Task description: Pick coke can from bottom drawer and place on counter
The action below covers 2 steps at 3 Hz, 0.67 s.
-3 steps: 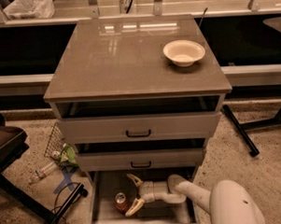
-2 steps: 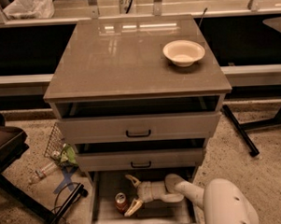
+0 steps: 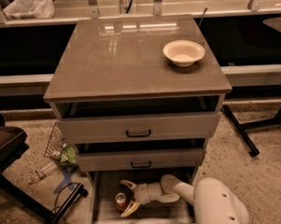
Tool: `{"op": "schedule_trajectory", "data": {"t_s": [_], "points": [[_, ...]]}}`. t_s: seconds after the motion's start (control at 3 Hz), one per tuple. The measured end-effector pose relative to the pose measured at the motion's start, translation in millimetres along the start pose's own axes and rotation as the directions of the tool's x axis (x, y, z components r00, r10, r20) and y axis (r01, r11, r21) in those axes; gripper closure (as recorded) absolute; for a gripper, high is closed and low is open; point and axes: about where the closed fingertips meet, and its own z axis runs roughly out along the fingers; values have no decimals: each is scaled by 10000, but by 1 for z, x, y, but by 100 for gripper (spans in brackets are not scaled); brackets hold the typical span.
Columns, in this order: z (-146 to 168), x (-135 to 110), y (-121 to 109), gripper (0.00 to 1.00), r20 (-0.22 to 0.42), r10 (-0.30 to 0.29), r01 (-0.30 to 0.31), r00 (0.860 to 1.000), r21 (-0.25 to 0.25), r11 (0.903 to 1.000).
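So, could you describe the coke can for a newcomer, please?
Go to the bottom drawer, open beneath the counter. The coke can stands inside, between the open fingers of the gripper. It is the only small red, silver-topped thing there.

Setting: robot test lab or workshop bay, not a home.
Evidence: robot arm at bottom centre, its gripper [image 3: 124, 198] spread-fingered inside the bottom drawer [image 3: 105, 213] of a free-standing drawer cabinet [image 3: 139, 128]. Pale shelf [image 3: 229, 6] along top edge. Lower left: cables [image 3: 65, 201], plastic bottle [image 3: 40, 173] and wire basket [image 3: 54, 140] on speckled floor [image 3: 264, 164].
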Motion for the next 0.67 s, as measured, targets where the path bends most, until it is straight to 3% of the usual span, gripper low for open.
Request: {"op": "schedule_trajectory", "data": {"t_s": [0.67], "points": [[14, 4, 6, 60, 94, 71, -68, 9999, -321, 9995]]}}
